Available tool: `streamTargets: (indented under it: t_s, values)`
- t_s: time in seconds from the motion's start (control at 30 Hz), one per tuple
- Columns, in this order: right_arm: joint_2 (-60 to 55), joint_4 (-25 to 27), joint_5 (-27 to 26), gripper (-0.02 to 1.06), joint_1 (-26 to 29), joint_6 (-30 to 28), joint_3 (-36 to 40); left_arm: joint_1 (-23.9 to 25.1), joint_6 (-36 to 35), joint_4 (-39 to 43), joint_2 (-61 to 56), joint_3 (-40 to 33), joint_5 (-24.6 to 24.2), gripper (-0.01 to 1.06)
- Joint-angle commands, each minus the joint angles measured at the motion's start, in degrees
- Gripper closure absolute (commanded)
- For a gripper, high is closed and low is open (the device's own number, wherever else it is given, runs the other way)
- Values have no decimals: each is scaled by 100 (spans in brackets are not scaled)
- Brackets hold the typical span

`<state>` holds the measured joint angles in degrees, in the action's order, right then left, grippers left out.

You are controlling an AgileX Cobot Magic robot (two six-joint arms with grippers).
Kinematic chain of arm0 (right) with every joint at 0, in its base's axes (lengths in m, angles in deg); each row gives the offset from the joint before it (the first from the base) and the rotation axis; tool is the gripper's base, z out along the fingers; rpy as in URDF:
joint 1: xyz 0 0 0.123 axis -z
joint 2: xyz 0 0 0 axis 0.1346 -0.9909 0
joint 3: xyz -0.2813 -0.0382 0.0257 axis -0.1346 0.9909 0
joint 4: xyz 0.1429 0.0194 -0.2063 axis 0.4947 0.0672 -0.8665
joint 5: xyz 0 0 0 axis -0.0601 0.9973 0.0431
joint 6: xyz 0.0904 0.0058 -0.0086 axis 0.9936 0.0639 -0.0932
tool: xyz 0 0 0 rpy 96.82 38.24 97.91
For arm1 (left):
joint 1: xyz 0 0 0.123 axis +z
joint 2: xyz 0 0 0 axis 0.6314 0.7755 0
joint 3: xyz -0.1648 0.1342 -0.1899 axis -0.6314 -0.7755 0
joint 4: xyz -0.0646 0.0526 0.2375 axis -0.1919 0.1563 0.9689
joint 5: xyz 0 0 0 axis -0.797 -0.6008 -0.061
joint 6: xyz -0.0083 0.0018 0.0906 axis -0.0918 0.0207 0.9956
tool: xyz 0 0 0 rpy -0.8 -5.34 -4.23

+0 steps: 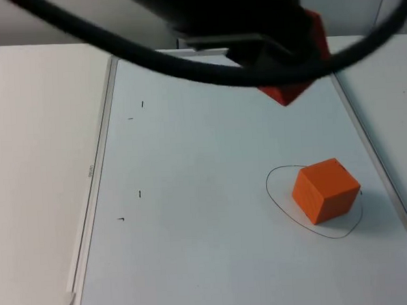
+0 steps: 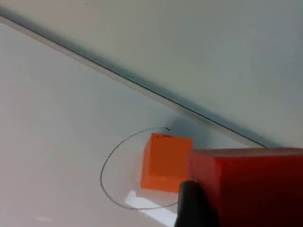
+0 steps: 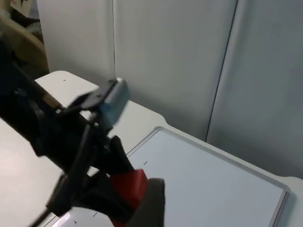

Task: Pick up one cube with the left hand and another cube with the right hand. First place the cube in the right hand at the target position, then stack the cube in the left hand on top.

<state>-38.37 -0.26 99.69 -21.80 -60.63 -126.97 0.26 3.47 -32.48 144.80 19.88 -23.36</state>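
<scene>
The left gripper (image 1: 281,66) clamps the rigid, apparently light red cube (image 1: 297,86) by opposite flat faces, far above the orange cube (image 1: 325,190) resting inside the drawn circle (image 1: 278,203).

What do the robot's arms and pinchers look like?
They're black. The left arm is thick and chunky, with a shiny silver-grey piece on it. Its left gripper, over the table's far end with the red cube, has dark blocky fingers. The right gripper, waiting back from the table, shows a rounded black fingertip.
</scene>
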Motion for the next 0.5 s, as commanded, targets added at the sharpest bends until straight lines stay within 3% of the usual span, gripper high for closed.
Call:
streamTargets:
  t_s: [0.0,0.1,0.2,0.47]
  values:
    - [19,10,6,25,-28,-42,-24,-188,-342,356,400,371,-133,105]
    - [19,10,75,25,-28,-42,-24,-421,-826,914,1201,1168,-463,105]
    - [19,10,116,25,-28,-30,-24,-505,-1056,1113,1472,1456,-538,105]
    - [19,10,132,25,-28,-30,-24,-941,-2442,2864,2552,2749,-1106,105]
